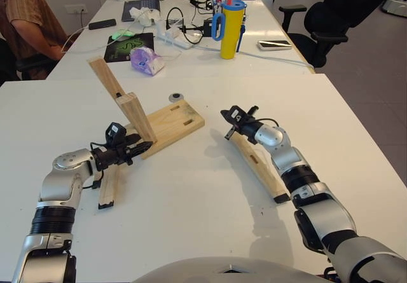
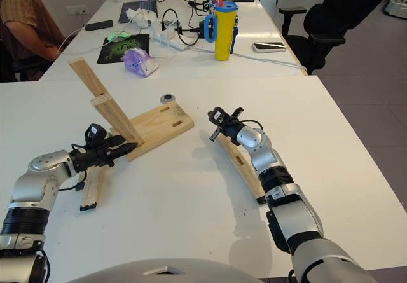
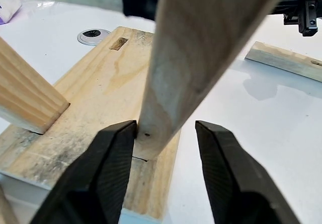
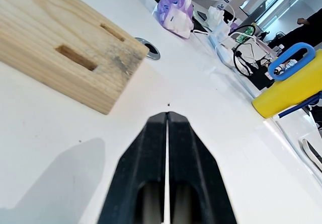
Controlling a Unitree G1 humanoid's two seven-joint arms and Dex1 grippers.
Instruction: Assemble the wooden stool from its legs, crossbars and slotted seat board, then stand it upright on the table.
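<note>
Left gripper [image 1: 146, 146] spread around tilted leg [image 1: 137, 114] on seat board [image 1: 179, 121]; right gripper [image 4: 167, 118] pressed together, empty

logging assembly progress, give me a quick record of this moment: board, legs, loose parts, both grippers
seat board: flat on the table, slots up
legs fitted: near leg and far leg, both leaning, in the board's left end
loose parts: slotted bar under the right arm; plain bar beside the left arm
left gripper: open, fingers either side of the near leg's base
right gripper: shut, empty, over the table near the board
stool: not yet upright
</note>
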